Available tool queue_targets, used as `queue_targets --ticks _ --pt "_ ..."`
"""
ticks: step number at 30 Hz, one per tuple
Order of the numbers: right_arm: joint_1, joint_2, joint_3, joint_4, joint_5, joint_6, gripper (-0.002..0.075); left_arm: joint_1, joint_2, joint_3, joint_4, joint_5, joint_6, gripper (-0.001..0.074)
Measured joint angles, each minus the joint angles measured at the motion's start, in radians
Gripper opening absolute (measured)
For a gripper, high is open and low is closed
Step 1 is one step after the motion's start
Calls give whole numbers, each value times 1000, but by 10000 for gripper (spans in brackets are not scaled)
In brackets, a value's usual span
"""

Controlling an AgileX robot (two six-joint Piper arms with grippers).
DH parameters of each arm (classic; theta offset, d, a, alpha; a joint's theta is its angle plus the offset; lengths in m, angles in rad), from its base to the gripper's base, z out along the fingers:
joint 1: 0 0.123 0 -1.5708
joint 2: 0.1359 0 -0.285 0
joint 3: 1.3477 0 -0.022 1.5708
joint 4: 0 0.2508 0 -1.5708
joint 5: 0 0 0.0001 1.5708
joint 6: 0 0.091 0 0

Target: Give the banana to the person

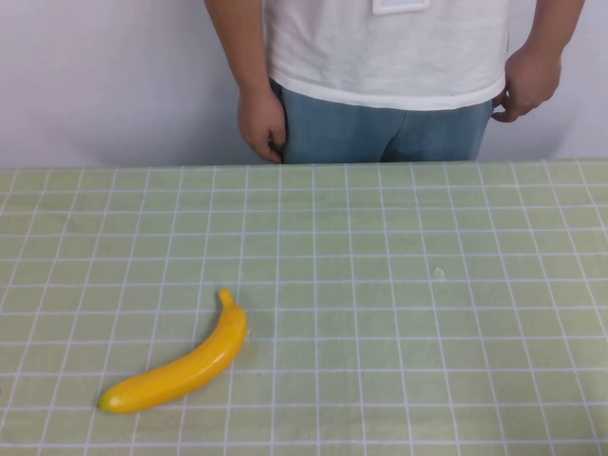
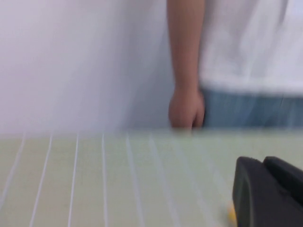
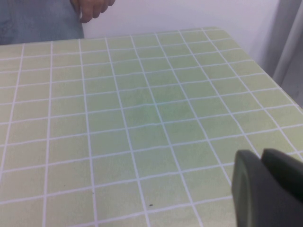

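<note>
The yellow banana [image 1: 180, 366] lies on the green checked tablecloth [image 1: 399, 313] at the front left, stem pointing to the far side. The person [image 1: 380, 57] in a white T-shirt and blue jeans stands behind the table's far edge with arms hanging down. Neither gripper shows in the high view. In the left wrist view my left gripper [image 2: 262, 163] is shut and empty, well above the cloth; a sliver of the banana [image 2: 231, 213] shows beside it, and the person's hand [image 2: 187, 106] is beyond. In the right wrist view my right gripper [image 3: 261, 156] is shut and empty above the cloth.
A pale wall [image 1: 104, 76] stands behind the person. The table's far right corner [image 3: 222, 30] and right edge show in the right wrist view, with a grey curtain [image 3: 289, 42] beyond. A small speck [image 1: 439, 273] lies on the cloth right of centre.
</note>
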Motion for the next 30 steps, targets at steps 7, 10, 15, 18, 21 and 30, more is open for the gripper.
queue_targets --ticks 7,10,15,18,21,30 --pt "0 0 0 0 0 0 -11 0 0 0 0 -459 -27 4" --pt "0 0 0 0 0 0 -11 0 0 0 2 -583 -34 4" --pt "0 0 0 0 0 0 -11 0 0 0 -5 -692 -34 4" --pt "0 0 0 0 0 0 -11 0 0 0 -11 -786 -34 4" --pt "0 0 0 0 0 0 -11 0 0 0 -19 -887 -34 4" --pt "0 0 0 0 0 0 -11 0 8 -298 -205 -655 7 4"
